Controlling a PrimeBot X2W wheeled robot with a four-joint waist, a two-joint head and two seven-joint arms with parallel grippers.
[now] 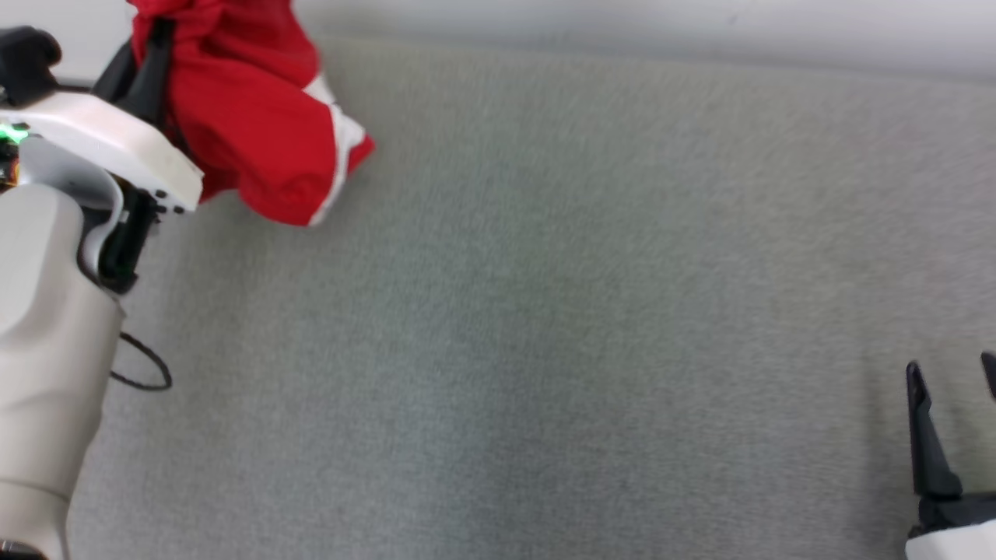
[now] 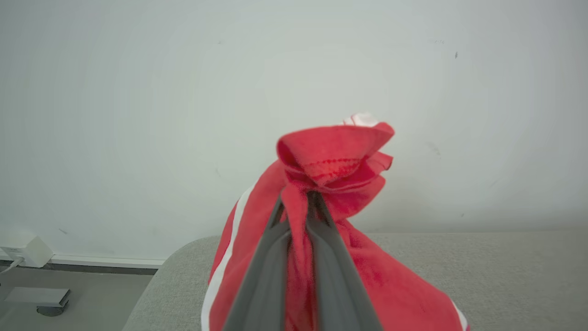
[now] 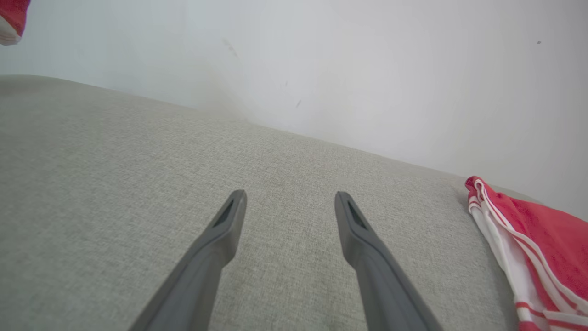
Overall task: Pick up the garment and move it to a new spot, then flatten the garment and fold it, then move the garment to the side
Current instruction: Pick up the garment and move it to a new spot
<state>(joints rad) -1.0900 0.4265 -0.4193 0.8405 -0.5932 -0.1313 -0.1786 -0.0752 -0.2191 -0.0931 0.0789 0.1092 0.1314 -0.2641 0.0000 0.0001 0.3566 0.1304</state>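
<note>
Garment (image 1: 257, 117) hangs bunched from the left gripper (image 2: 298, 204), fingers (image 2: 262, 276) pinched on a red fold, above the far-left corner of the grey cushion (image 1: 545, 311); carry it high toward the middle so nothing drags; right gripper (image 3: 290, 202) stands spread, empty.

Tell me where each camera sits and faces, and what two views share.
Head view: on the head, facing down at the grey cushion; left forearm, right fingers show.
Left wrist view: on that wrist, facing the white wall; left fingers shut on the red garment.
Right wrist view: on that wrist, facing across the cushion; right fingers open.
Shared: head and left wrist views show the held garment.
</note>
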